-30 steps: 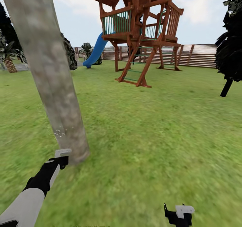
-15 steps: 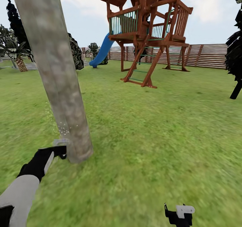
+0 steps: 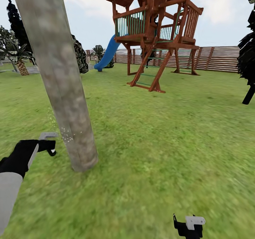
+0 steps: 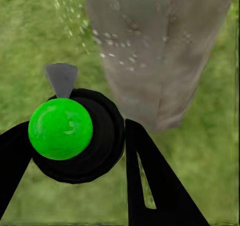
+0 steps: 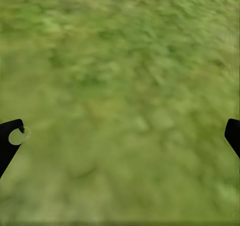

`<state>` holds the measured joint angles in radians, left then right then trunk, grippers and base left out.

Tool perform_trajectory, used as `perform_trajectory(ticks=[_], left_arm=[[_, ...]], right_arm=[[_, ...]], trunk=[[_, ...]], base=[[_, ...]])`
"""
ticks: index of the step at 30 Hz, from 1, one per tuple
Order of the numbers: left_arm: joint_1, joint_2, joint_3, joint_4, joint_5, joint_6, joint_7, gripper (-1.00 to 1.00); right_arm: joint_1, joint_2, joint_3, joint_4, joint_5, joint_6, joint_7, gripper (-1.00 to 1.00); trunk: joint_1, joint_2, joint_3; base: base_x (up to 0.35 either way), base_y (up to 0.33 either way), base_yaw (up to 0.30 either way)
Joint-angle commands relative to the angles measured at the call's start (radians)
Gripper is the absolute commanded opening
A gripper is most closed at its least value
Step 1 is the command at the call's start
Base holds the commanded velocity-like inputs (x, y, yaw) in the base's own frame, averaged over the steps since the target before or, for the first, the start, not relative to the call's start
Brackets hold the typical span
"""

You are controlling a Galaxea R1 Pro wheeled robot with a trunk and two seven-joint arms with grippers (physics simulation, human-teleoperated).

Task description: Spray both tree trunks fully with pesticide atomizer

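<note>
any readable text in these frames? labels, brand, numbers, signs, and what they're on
None. No text, number or sign can be read in any view.
The atomizer held in the left gripper: plain green knob, black body, grey nozzle, no label showing.
The tree trunk: only mottling and white spray specks.
The playhouse, slide and fence: no signs.
The right gripper: no markings; below it is bare grass.

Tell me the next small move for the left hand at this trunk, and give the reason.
Probably raise the left hand and keep spraying. It is shut on the black, green-capped atomizer, whose grey nozzle faces the thick grey-brown tree trunk. White droplets speckle only the trunk's low part near the base.
</note>
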<state>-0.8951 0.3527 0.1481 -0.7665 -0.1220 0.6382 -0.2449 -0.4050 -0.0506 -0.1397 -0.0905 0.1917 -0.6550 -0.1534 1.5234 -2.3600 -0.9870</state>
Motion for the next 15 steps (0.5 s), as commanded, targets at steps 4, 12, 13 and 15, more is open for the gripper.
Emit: perform_trajectory(ticks=[4,12,13,15], left_arm=[[-0.010,-0.063,-0.063,-0.009,-0.001,0.056,0.001,-1.00],[-0.098,-0.012,-0.069,0.002,-0.001,0.061,-0.010,-1.00],[-0.099,-0.039,-0.073,-0.002,-0.002,0.063,-0.013,-1.00],[-0.109,-0.068,-0.077,-0.008,-0.001,0.088,-0.017,-1.00]], right_arm=[[0.000,0.000,0.000,0.000,0.000,0.000,0.000,1.00],[0.000,0.000,0.000,0.000,0.000,0.000,0.000,1.00],[0.000,0.000,0.000,0.000,0.000,0.000,0.000,1.00],[0.000,0.000,0.000,0.000,0.000,0.000,0.000,1.00]], trunk=[[0.000,0.000,0.000],[0.000,0.000,0.000],[0.000,0.000,0.000],[0.000,0.000,0.000]], base=[[0.000,0.000,0.000],[0.000,0.000,0.000],[0.000,0.000,0.000],[0.000,0.000,0.000]])
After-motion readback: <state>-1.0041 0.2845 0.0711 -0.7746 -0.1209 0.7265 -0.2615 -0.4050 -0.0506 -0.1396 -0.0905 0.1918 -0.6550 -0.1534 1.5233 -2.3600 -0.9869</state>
